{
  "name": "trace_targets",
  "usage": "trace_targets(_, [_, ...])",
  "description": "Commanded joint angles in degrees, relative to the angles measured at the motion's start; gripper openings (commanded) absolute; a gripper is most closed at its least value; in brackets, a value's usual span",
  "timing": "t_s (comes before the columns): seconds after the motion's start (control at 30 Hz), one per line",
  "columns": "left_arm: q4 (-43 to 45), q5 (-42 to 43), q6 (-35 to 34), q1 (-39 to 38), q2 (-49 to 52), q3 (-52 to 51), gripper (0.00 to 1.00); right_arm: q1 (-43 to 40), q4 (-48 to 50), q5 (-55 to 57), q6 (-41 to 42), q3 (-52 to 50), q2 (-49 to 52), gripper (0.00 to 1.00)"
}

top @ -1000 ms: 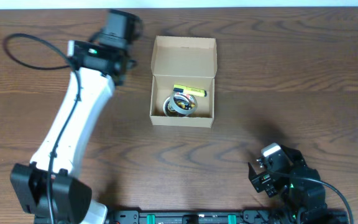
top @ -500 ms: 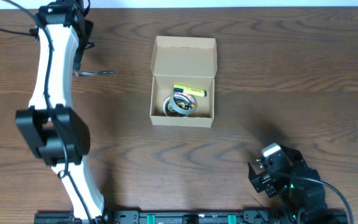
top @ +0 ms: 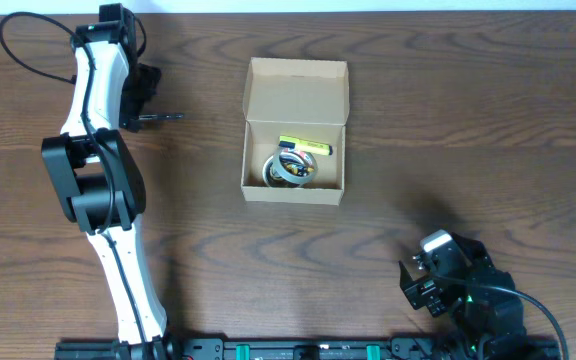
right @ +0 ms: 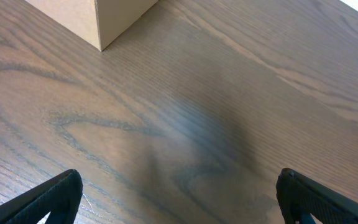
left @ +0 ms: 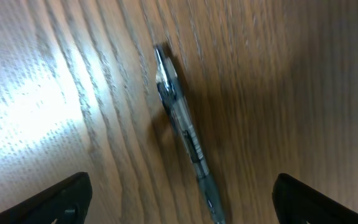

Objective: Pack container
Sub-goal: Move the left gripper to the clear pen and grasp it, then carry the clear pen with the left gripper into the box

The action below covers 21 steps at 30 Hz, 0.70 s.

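The container [top: 295, 186] is a tan cardboard box, open, with its lid flap [top: 297, 92] standing at the far side. Inside lie a yellow marker [top: 304, 146] and a roll of tape [top: 289, 168]. A clear-bodied pen [top: 165, 117] lies on the table left of the box. My left gripper [top: 138, 112] hangs over the pen's left end. In the left wrist view the pen [left: 180, 121] lies between the wide-open fingers [left: 185, 202], untouched. My right gripper [top: 431, 272] is open and empty at the front right, also in its wrist view [right: 179, 202].
The box's near corner [right: 98, 22] shows at the top left of the right wrist view. The white left arm [top: 96, 170] stretches along the table's left side. A black cable [top: 33, 55] loops at the far left corner.
The left arm has moved a little left, uncovering the pen. Its gripper has since come down over the pen's left end. The right arm has not moved.
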Motion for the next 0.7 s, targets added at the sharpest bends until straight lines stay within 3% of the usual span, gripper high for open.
trace_targets(0.0, [-0.4,2.6,0.8,0.4,2.4,1.4,0.90,-0.5,0.1,0.4,0.1,-0.1,-0.2,0.99])
trace_targets(0.33, [-0.4,4.9,0.8,0.4,5.1,1.4,0.76,-0.5,0.1,0.4,0.1,-0.1,-0.2,0.99])
trace_targets(0.67, [-0.3,6.2,0.8,0.5,6.2,1.4,0.56,-0.5,0.1,0.4,0.1,-0.1,-0.2,0.99])
